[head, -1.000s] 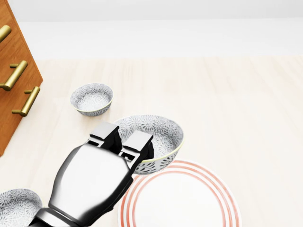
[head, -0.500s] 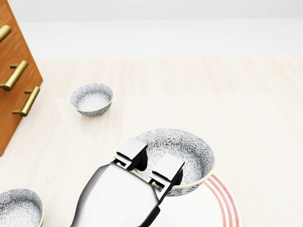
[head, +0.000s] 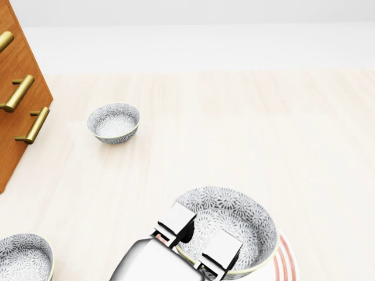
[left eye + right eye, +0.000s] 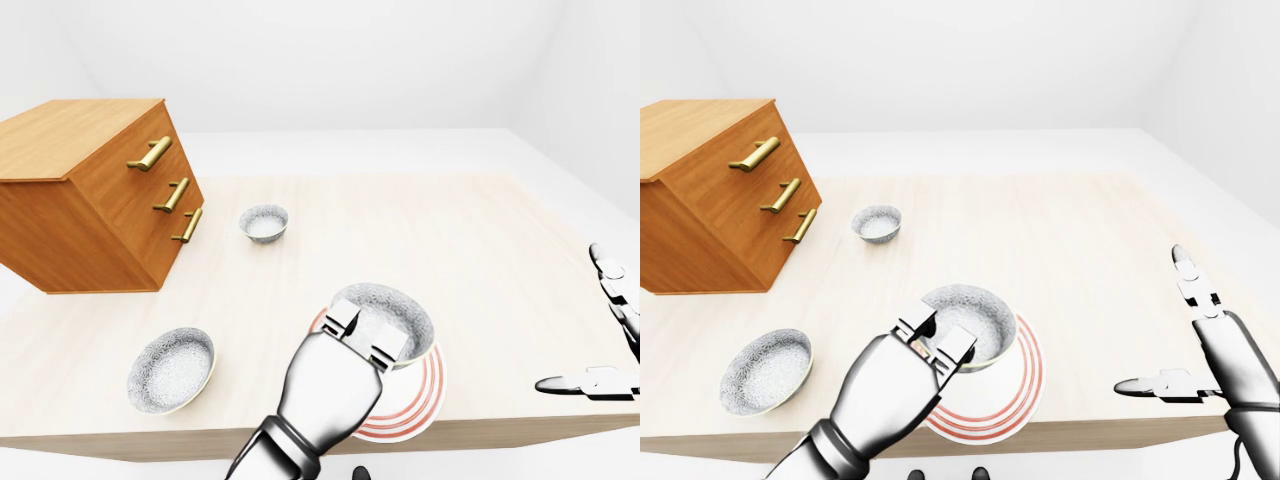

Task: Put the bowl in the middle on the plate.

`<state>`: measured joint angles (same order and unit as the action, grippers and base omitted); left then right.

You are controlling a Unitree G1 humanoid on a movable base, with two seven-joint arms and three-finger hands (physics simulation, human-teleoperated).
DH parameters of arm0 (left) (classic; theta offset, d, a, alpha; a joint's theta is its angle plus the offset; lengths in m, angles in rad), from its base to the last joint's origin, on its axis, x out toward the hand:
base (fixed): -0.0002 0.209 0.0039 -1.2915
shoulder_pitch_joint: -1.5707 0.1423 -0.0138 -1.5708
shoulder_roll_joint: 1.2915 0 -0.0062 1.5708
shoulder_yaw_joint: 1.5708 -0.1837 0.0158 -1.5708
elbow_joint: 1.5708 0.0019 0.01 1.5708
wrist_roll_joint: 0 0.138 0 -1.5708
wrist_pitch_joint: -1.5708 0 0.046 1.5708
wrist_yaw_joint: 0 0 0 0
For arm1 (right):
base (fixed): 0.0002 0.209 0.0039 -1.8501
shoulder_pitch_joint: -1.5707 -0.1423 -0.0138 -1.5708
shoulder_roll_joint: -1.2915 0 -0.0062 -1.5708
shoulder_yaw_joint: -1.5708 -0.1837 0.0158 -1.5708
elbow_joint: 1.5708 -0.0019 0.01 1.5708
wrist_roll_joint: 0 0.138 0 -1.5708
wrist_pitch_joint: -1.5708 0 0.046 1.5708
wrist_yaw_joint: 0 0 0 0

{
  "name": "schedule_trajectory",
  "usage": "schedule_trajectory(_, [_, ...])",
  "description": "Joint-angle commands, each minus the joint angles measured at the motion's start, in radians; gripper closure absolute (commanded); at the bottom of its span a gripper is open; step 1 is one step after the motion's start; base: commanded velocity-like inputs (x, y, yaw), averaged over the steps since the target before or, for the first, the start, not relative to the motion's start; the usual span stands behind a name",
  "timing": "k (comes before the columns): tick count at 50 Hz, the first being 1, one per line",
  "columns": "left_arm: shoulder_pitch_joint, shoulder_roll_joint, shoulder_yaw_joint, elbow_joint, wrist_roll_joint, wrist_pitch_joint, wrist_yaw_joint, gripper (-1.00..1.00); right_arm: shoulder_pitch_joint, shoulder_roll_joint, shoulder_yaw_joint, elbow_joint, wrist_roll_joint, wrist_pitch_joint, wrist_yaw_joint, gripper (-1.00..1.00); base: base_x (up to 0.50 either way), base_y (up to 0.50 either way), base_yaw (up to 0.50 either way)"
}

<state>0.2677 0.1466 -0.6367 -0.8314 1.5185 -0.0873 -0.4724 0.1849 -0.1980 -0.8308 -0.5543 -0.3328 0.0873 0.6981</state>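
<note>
Now your left hand point(image 4: 895, 385) pinches the bowl point(image 4: 395, 310) by its near rim, over the plate point(image 4: 420, 395); whether bowl and plate touch is unclear. Your hand hides part of both. A small bowl point(image 4: 264, 222) and a left bowl point(image 4: 172, 368) lie well apart, near the dresser point(image 4: 90, 200). Your right hand point(image 4: 1220, 350), fingers spread, holds nothing at the right.

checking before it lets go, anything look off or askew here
Only the bowl: gripped at its rim by the left hand, it sits toward the top edge of the plate in the left-eye view, not centred. Nothing spilled or damaged.
</note>
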Motion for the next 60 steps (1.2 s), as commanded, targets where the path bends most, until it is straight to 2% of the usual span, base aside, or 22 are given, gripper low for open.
schedule_trajectory(1, [0.027, 0.035, -0.05, -0.001, 0.024, 0.0, 0.056, 1.0, -0.001, -0.001, 0.002, 0.003, -0.001, 0.0, 0.0, -1.0, 0.0, 0.0, 0.0])
schedule_trajectory(8, [0.012, 0.036, -0.039, 0.016, 0.021, 0.0, 0.066, 1.0, 0.0, 0.0, -0.003, -0.008, 0.0, 0.0, 0.0, -1.0, 0.0, 0.0, 0.0])
schedule_trajectory(18, [-0.022, 0.013, 0.031, 0.074, 0.002, 0.0, 0.085, 1.0, 0.0, 0.001, 0.002, 0.006, -0.001, 0.0, 0.0, -1.0, 0.0, 0.0, 0.0])
schedule_trajectory(33, [-0.019, 0.01, 0.056, 0.123, 0.015, 0.0, 0.132, 1.0, -0.002, -0.002, 0.001, 0.0, -0.001, 0.0, 0.0, -1.0, 0.0, 0.0, 0.0])
schedule_trajectory(38, [-0.019, 0.016, 0.073, 0.159, 0.025, 0.0, 0.171, 1.0, -0.001, -0.002, 0.003, 0.006, -0.001, 0.0, 0.0, -1.0, 0.0, 0.0, 0.0])
schedule_trajectory(44, [-0.006, 0.018, 0.061, 0.184, 0.05, 0.0, 0.206, 1.0, -0.001, -0.001, 0.001, -0.002, -0.002, 0.0, 0.0, -1.0, 0.0, 0.0, 0.0])
schedule_trajectory(60, [-0.054, -0.009, 0.063, 0.278, 0.067, 0.0, 0.245, 1.0, -0.002, -0.002, 0.0, -0.002, -0.002, 0.0, 0.0, -1.0, 0.0, 0.0, 0.0])
